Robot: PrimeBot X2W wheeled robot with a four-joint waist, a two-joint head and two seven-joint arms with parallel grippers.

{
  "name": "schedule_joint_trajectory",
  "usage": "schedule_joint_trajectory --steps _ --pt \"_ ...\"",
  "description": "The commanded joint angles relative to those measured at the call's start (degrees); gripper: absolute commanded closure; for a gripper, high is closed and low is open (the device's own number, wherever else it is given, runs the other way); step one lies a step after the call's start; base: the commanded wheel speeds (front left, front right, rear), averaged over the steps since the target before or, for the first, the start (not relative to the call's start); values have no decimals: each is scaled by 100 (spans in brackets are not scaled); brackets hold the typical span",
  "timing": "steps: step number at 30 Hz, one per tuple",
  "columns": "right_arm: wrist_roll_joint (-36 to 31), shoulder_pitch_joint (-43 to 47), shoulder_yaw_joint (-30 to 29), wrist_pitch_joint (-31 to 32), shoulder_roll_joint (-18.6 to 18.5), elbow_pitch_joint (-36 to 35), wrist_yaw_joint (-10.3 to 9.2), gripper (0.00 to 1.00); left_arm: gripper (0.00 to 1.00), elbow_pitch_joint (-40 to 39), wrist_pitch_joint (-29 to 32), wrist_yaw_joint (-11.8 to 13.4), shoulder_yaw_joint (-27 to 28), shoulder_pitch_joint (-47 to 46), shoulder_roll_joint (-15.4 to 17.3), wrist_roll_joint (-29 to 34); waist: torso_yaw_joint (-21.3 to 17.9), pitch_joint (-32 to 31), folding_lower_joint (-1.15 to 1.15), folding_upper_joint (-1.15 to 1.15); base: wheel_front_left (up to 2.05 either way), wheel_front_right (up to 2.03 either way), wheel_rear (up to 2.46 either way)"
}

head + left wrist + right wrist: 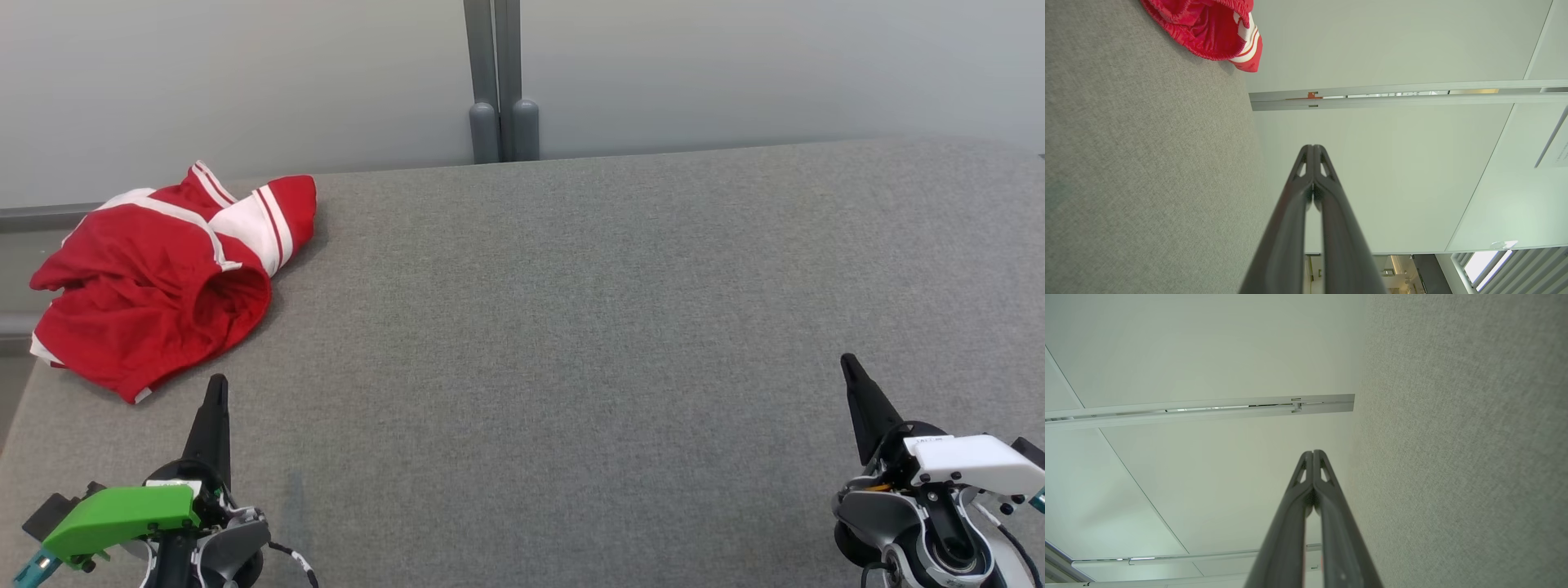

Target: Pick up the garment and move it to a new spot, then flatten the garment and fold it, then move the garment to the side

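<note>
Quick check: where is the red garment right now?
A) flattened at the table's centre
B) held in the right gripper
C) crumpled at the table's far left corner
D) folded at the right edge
C: the red garment lies bunched at the far left corner of the grey table, beyond the shut left gripper.

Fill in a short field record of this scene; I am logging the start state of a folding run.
garment: red with white stripes, crumpled in a heap, unfolded
garment place: far left of the grey table
left tool: shut, holding nothing, near side of the table, tip just short of the garment, not touching it
right tool: shut, holding nothing, near right of the table, far from the garment
backdrop: pale partition behind the table
task state: garment not yet picked up
</note>
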Motion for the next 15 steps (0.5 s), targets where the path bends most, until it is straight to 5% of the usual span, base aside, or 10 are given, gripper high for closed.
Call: schedule_joint_trajectory --steps 1,15 --pt "13 -41 1 12 -7 12 5 100 100 -10 12 -31 12 -65 31 0 0 0 0 0 0 0 0" --pt "13 -41 1 12 -7 12 5 100 100 -10 12 -31 12 -66 31 0 0 0 0 0 0 0 0"
